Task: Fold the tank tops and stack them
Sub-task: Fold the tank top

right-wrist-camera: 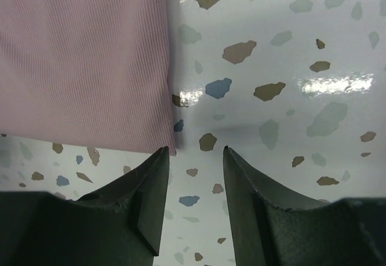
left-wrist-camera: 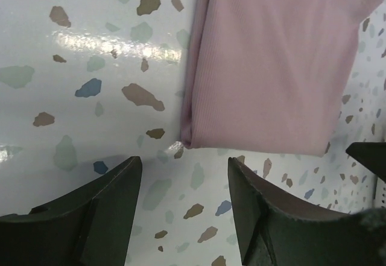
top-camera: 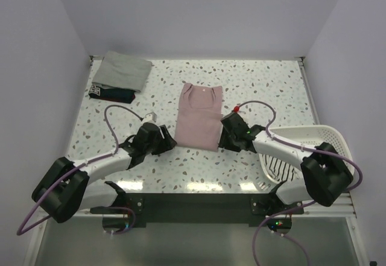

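Note:
A dusty pink tank top (top-camera: 199, 115) lies folded crosswise in the middle of the table, neckline at the far end. A folded grey-green top (top-camera: 123, 70) sits on a dark navy top (top-camera: 111, 93) at the back left. The striped top is out of view. My left gripper (top-camera: 167, 143) is open and empty just off the pink top's near left corner (left-wrist-camera: 187, 139). My right gripper (top-camera: 224, 134) is open and empty just off its near right corner (right-wrist-camera: 169, 148). The open jaws show in the left wrist view (left-wrist-camera: 184, 169) and the right wrist view (right-wrist-camera: 194, 151).
A white slotted basket (top-camera: 301, 154) lies at the right, under the right arm. The speckled table (top-camera: 271, 91) ends at a wall at the back and a rail on the right.

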Controlling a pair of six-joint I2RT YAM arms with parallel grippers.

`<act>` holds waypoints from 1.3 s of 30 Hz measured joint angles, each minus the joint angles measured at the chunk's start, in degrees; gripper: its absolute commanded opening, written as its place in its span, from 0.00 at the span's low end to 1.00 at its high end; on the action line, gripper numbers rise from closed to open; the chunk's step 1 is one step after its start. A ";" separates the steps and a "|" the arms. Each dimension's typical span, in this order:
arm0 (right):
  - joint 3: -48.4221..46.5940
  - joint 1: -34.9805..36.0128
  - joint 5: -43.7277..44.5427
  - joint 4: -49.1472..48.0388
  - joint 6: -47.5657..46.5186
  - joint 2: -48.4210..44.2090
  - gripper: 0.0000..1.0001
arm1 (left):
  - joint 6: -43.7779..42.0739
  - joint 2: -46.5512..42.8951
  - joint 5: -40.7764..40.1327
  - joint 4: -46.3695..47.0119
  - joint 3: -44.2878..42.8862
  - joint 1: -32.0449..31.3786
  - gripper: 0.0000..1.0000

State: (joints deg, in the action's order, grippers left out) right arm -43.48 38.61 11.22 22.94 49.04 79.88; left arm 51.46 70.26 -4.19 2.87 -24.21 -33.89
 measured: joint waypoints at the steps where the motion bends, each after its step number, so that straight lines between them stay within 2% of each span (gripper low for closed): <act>1: 0.57 0.22 -0.35 -0.74 0.74 0.00 0.45 | 0.00 0.00 0.39 1.09 0.15 0.00 0.64; 5: 1.86 1.09 -1.33 -4.68 3.45 0.50 0.45 | 0.11 0.79 1.53 5.44 0.68 0.00 0.63; 12: 4.55 1.31 -1.99 -9.07 7.54 1.38 0.45 | 1.64 6.03 1.55 8.22 0.07 0.00 0.51; 27: 7.04 2.78 -3.21 -15.80 13.22 2.71 0.43 | 5.35 9.60 -0.92 10.08 -1.38 -2.19 0.45; 28: 7.23 2.89 -3.21 -16.28 13.57 2.78 0.41 | 5.68 9.77 -1.33 10.19 -1.42 -2.60 0.43; 29: 7.39 2.97 -3.21 -16.65 13.90 2.82 0.35 | 6.21 9.99 -1.88 10.29 -1.42 -2.97 0.42; 31: 7.50 3.04 -3.21 -17.14 14.27 3.28 0.31 | 6.82 10.43 -2.69 10.64 -1.42 -3.41 0.34; 32: 7.50 3.02 -3.21 -17.40 14.40 3.45 0.25 | 7.17 10.75 -2.97 10.78 -1.40 -3.52 0.25; 34: 7.50 3.04 -3.10 -17.49 14.32 3.89 0.15 | 7.61 11.39 -3.34 10.97 -1.40 -3.65 0.13; 35: 7.50 3.02 -3.04 -17.70 14.21 4.13 0.04 | 7.61 11.65 -3.41 11.08 -1.42 -3.72 0.05; 36: 7.48 3.04 -2.99 -17.79 14.05 4.28 0.00 | 7.61 11.74 -3.43 11.06 -1.44 -3.76 0.00; 39: 7.19 3.65 -2.27 -17.35 12.92 4.39 0.00 | 7.52 11.28 -3.52 10.29 -1.44 -4.17 0.00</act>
State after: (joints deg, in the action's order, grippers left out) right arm -36.29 42.26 8.95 5.58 61.95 84.27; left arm 58.98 81.54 -7.70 13.17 -25.65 -38.06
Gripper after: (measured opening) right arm 0.017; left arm 0.038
